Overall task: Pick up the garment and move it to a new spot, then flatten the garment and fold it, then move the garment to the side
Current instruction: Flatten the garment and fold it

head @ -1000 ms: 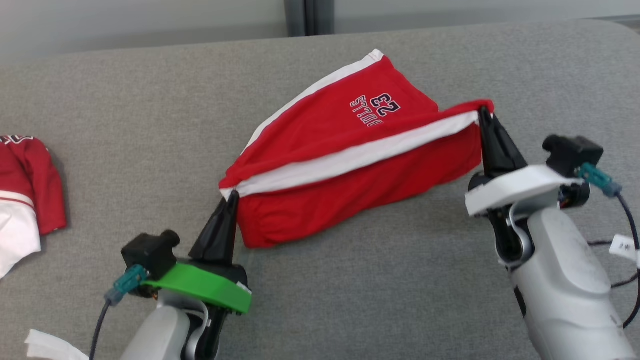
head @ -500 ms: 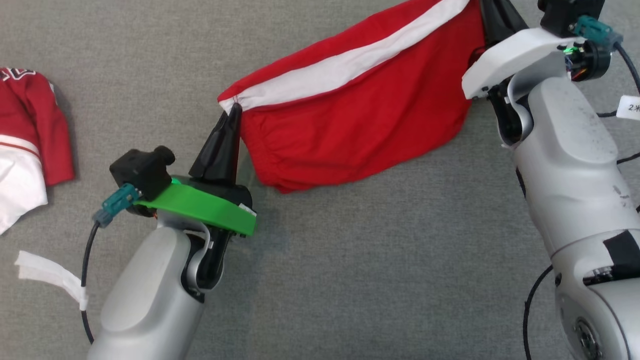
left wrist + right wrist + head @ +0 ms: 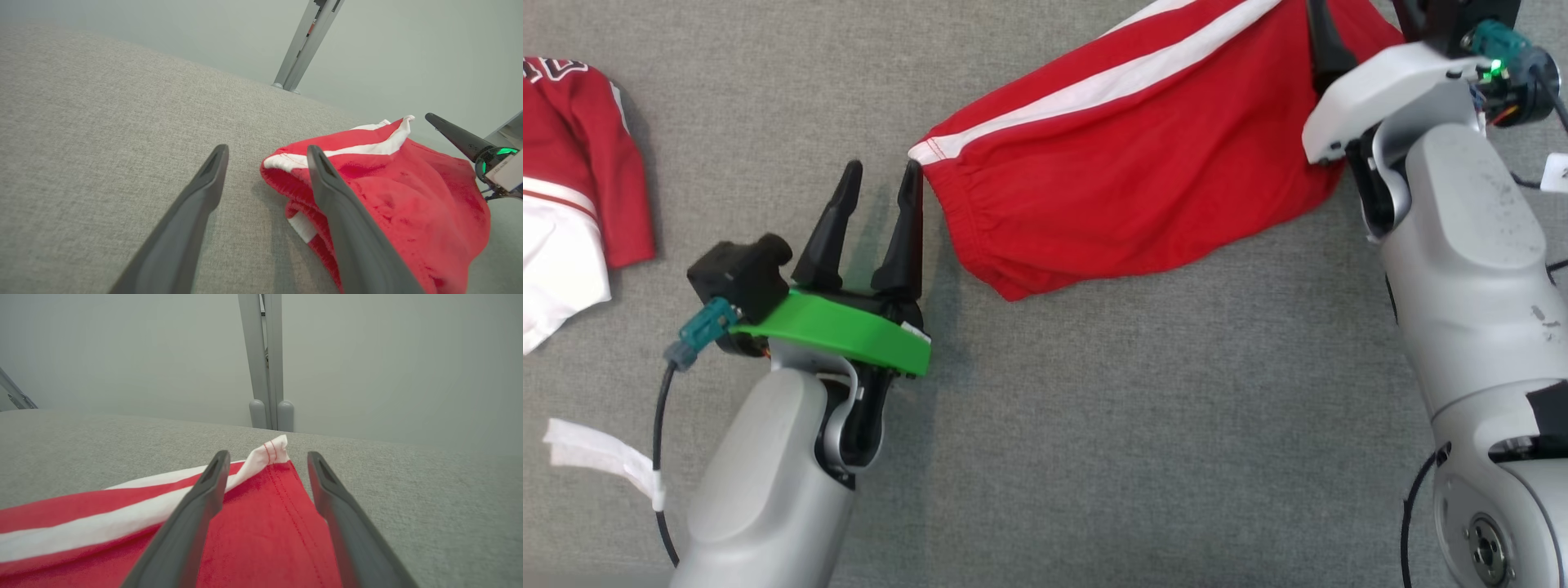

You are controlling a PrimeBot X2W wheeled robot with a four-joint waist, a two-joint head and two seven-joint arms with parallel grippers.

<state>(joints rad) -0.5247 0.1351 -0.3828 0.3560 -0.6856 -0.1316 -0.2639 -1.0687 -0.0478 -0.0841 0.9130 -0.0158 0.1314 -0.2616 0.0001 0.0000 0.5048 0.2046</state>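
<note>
Garment down on the grey surface now, no longer strung tight between the two arms. Left to right: another red-and-white piece of clothing parked far left, well apart from everything, plus a white strip near the left forearm. Then the left gripper, fingers sprung apart where half a second back they were clamped on the waistband corner. That corner is now lying just beside the inner fingertip, maybe brushing it, hard to say. Middle: red shorts with the white stripe, slumped and rumpled along the elastic. Far right: right gripper let go too, fingers spread either side of the hem corner, cloth loose beneath them. Reads like the drop-off at the new spot is done, with flattening and folding up next. Plenty of bare room toward the robot and over to the left. Far edge near behind the hem in the wrist views, so probably best not to shove it that way.
</note>
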